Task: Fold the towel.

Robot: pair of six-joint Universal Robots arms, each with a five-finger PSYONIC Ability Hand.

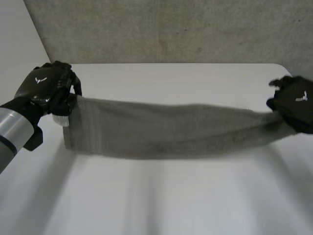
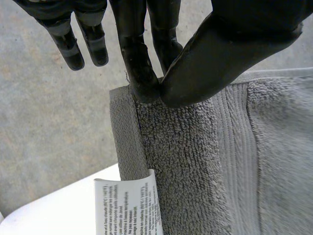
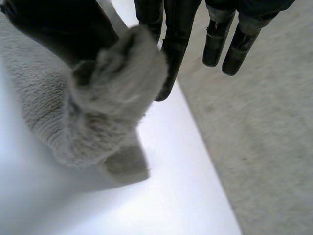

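The white table (image 1: 161, 196) fills the lower and middle part of the head view, with a grey speckled surface (image 1: 171, 29) seen beyond its far edge at the top of the frame.

The grey towel (image 1: 166, 129) is stretched as one long band across the middle of the frame, from the left side to the right edge. It sags a little between the two hands. It looks raised above the tabletop, with a soft shadow cast below it.

The left hand (image 1: 46, 88) is seen at the upper left, at the end of the grey left arm (image 1: 12, 129). In the left wrist view, the hemmed corner of the towel (image 2: 205, 166) is pinched between the thumb and one finger of this hand (image 2: 230, 54), while the other fingers (image 2: 73, 44) are held straight and clear of the cloth.

The right hand (image 1: 296, 103) is at the right edge. In the right wrist view, a bunched end of the towel (image 3: 93, 107) is gripped between thumb and fingers (image 3: 176, 44) of the hand (image 3: 63, 29).

A white printed label (image 2: 129, 205) hangs from the hem below the left hand's pinch — in the head view it (image 1: 61, 119) shows just under that hand.
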